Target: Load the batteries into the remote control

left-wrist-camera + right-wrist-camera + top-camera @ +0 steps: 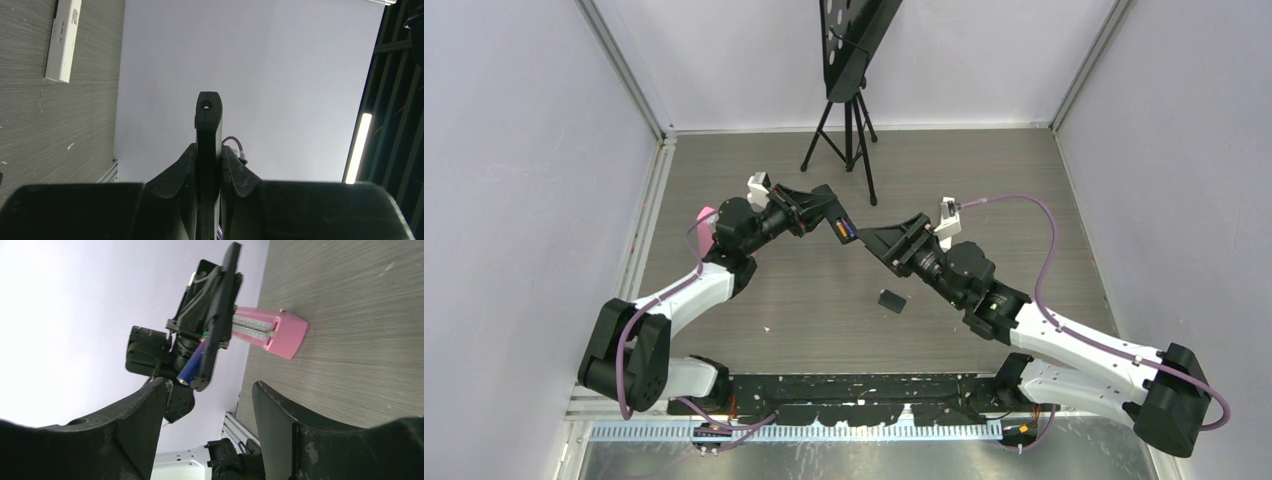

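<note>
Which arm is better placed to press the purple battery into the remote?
Right. The right gripper is open, empty and facing the purple battery, which looks to jut from the remote; the left gripper is shut on the remote.

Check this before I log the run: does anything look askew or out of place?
Yes. In the black remote clamped in the left gripper, the purple battery seems tilted out of its bay rather than seated flat. A small black piece, probably the battery cover, lies loose on the table.
</note>
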### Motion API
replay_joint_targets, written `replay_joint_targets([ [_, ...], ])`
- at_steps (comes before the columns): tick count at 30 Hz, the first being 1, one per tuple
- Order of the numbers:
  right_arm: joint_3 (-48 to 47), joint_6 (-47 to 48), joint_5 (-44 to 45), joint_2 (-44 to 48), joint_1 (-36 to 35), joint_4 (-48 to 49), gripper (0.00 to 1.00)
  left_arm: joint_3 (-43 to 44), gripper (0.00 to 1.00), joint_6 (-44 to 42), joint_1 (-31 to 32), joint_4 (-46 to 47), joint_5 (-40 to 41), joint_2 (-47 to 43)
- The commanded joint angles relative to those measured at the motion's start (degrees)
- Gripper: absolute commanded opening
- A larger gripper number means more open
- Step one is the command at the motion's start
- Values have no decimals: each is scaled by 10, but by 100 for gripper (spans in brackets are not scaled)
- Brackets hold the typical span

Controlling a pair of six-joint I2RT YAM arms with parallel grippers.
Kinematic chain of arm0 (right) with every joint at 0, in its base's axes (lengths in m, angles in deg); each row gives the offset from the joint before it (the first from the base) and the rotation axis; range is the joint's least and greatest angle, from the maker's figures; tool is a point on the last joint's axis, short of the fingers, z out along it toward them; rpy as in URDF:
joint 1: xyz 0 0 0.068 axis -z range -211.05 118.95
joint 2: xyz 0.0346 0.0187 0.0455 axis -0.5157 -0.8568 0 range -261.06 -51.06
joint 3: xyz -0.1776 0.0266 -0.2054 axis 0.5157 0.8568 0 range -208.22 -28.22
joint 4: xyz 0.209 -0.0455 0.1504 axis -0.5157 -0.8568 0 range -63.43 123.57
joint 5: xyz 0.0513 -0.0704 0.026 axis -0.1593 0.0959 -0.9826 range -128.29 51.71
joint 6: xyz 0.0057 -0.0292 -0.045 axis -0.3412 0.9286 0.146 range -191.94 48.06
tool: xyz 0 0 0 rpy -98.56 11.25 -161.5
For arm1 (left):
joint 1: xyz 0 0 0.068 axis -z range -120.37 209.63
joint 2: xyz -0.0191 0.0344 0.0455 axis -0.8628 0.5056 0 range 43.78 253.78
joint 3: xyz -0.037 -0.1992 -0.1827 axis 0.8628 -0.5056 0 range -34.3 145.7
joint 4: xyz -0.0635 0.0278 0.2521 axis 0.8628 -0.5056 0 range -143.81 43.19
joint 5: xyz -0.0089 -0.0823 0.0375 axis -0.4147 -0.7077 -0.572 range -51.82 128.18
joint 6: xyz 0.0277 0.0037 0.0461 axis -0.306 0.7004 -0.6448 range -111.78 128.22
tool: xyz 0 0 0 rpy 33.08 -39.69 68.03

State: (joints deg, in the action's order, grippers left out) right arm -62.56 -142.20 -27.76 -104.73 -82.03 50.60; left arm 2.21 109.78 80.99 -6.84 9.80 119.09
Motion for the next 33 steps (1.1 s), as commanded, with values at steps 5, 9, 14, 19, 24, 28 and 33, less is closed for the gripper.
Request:
replay_joint_targets([
  [5, -19, 17, -38, -49, -6, 128, 76, 9, 0, -4, 2, 18, -8, -19],
  [9, -20, 3, -25, -62, -6, 135, 74, 9, 0, -2, 2, 17, -10, -21],
  [14, -21, -10, -19, -84, -6, 154, 67, 8, 0, -2, 2, 17, -12, -24],
  [19, -20, -24, -14, -98, -6, 169, 60, 8, 0, 0, 2, 17, -16, -24],
  [24, -16, -30, -5, -98, -6, 173, 54, 6, 0, 0, 2, 18, -18, -26],
  [28, -17, -30, 3, -97, -6, 169, 50, 5, 0, -2, 2, 18, -19, -29],
  [33, -21, -34, 11, -100, -6, 154, 44, 5, 0, -6, 2, 18, -24, -34],
])
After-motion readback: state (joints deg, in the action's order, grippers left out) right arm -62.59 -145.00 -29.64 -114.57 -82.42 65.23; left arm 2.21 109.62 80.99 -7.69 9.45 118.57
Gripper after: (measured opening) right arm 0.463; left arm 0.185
